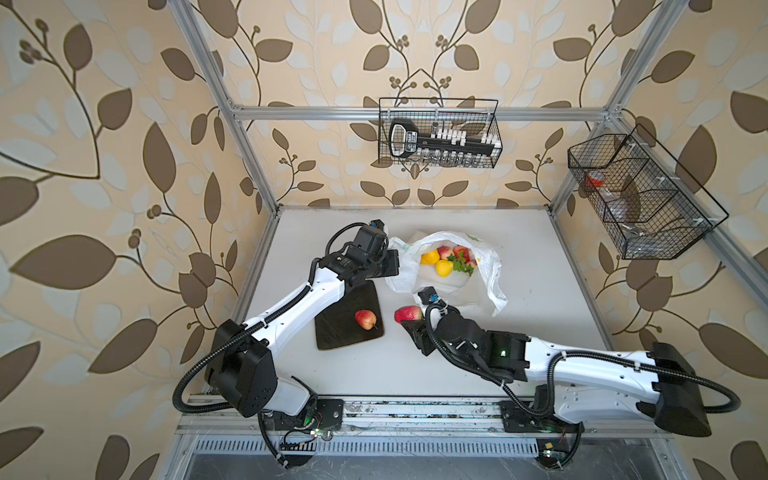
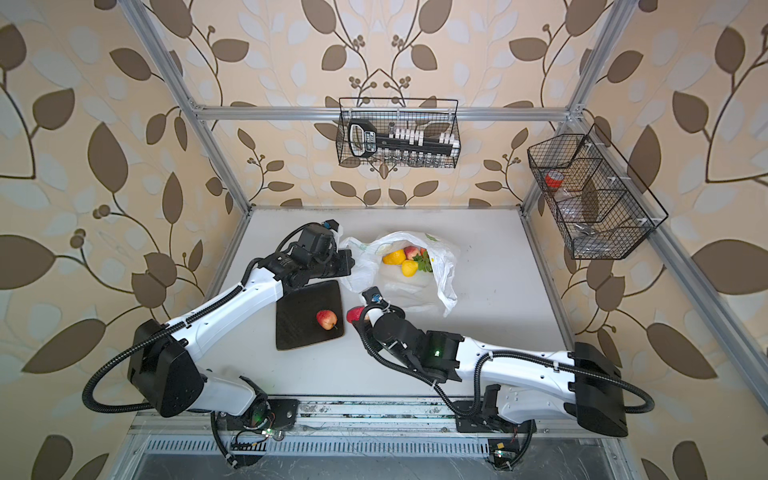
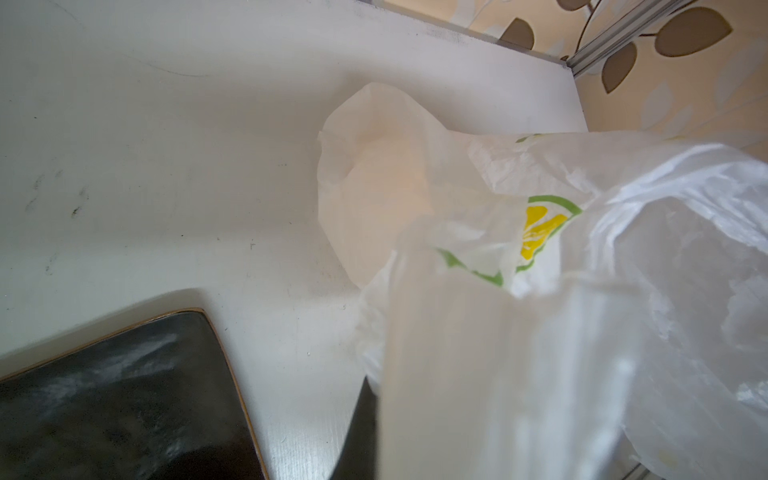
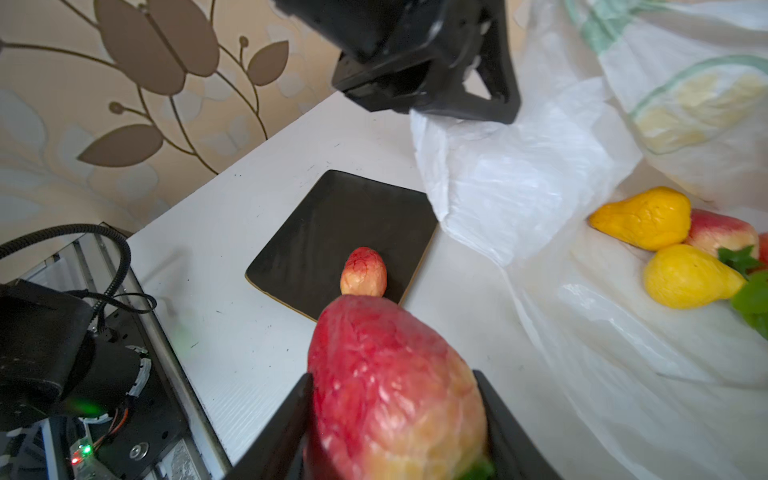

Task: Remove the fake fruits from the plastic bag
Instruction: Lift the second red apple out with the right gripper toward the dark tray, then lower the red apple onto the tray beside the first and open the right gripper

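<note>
With the back wall taken as 12 o'clock in both top views, the plastic bag (image 1: 492, 291) lies on the white table (image 1: 540, 332) at about 1 o'clock from the table's middle. Its mouth gapes so that the fruits inside show. An orange-yellow pear (image 1: 429, 257) sits in it, and a yellow pear (image 1: 443, 269) touches it at its 5 o'clock. A red-and-yellow apple (image 1: 445, 251) lies at 12 o'clock of the yellow pear. Green leaves (image 1: 464, 266) and a red piece (image 1: 461, 252), partly hidden, lie at 3 o'clock of these.

The left gripper (image 1: 395, 264) is at the bag's 9 o'clock edge. Its jaws are closed tight on a fold of the plastic, which is lifted off the table there. In the left wrist view the plastic drapes over the fingers and hides nearly all of them.

The right gripper (image 4: 395, 415) holds a red-and-yellow fruit (image 4: 386, 374). Its two black fingers (image 4: 286, 428) stand part-way apart and press on either side of the fruit. In both top views this fruit is over bare table between the black tray (image 2: 297, 332) and the bag. It is just off the tray's 3 o'clock edge and at 7 o'clock from the bag.

One small apple (image 1: 365, 319) lies on the tray, toward its 3 o'clock side and apart from the held fruit.
</note>
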Robot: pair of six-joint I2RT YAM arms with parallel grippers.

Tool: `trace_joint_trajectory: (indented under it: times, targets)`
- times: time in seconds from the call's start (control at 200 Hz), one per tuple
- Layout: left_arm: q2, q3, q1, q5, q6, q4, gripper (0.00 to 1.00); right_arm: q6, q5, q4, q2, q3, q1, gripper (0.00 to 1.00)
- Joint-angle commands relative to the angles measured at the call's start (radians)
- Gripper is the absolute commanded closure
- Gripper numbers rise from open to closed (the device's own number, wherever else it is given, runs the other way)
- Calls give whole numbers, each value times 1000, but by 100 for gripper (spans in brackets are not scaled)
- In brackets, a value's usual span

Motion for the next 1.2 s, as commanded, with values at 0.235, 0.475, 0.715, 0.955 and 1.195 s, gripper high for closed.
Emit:
trace_joint_trajectory:
  times: [0.235, 0.475, 0.715, 0.955, 1.195]
  targets:
    - [0, 92, 12, -49, 119, -83, 100, -209, -146, 344, 358, 97, 32, 61]
    - [0, 108, 26, -29, 133, -109, 100, -244, -177, 385, 607, 247, 31, 60]
    - [-1, 102, 26, -16, 134, -111, 100, -280, -159, 379, 776, 373, 29, 58]
    - [-13, 92, 26, -16, 135, -113, 100, -283, -122, 361, 878, 449, 20, 56]
    - [-16, 91, 27, 12, 137, -104, 100, -280, -104, 363, 890, 453, 18, 31]
